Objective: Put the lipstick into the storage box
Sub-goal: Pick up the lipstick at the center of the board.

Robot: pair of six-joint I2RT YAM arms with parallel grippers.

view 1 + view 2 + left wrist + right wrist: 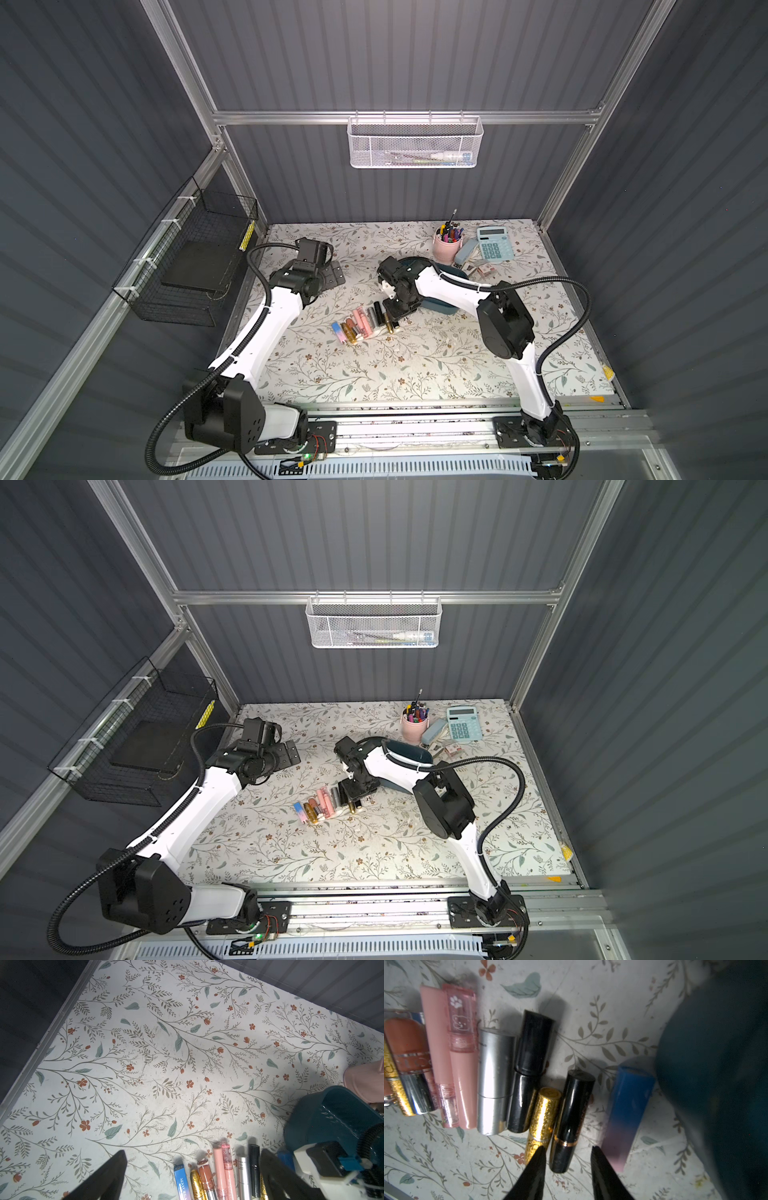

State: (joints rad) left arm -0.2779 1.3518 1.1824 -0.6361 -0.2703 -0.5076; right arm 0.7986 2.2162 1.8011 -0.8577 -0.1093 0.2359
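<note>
A row of several lipsticks (pixel 361 324) (pixel 322 806) lies mid-table, just in front of the dark teal storage box (pixel 446 309) (pixel 409 752), which my right arm partly covers. My right gripper (pixel 568 1148) (pixel 392 318) hangs over the row's right end. Its jaws stand partly open on either side of a black lipstick with a copper band (pixel 571 1109), and a gap shows beside one fingertip. A gold lipstick (pixel 543 1118) lies against it, and a blue-to-purple one (pixel 625 1109) lies beside the box (pixel 716 1043). My left gripper (pixel 193 1154) (pixel 332 274) stands wide open and empty, to the left.
At the back right stand a pink pen cup (pixel 446 249), a light blue calculator (pixel 492 243) and small boxes (pixel 484 272). A white mesh basket (pixel 415 143) hangs on the back rail. A black wire basket (pixel 187 257) hangs on the left wall.
</note>
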